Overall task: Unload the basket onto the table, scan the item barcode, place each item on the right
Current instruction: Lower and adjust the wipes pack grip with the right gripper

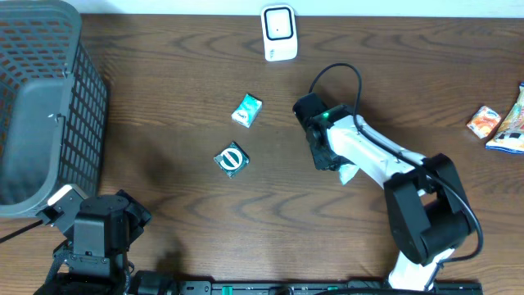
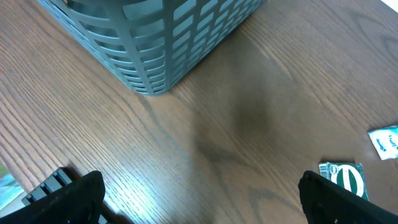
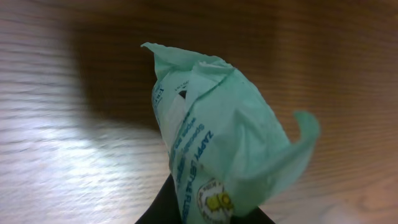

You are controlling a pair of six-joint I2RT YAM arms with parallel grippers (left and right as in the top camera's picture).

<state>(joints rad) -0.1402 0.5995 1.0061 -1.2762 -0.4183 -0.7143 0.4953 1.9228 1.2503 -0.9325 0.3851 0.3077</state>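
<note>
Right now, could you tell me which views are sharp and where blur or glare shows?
Overhead: sharp, evenly lit. Left wrist: clear, dim shadow on the table beside the basket. Right wrist: green packet fairly sharp, the table behind blurred, with glare at left.

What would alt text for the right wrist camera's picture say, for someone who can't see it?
A crumpled mint-green packet with printed text fills the view, pinched at its base between dark jaws. Behind it lies a blurred wooden table with a dark shadow.
</note>
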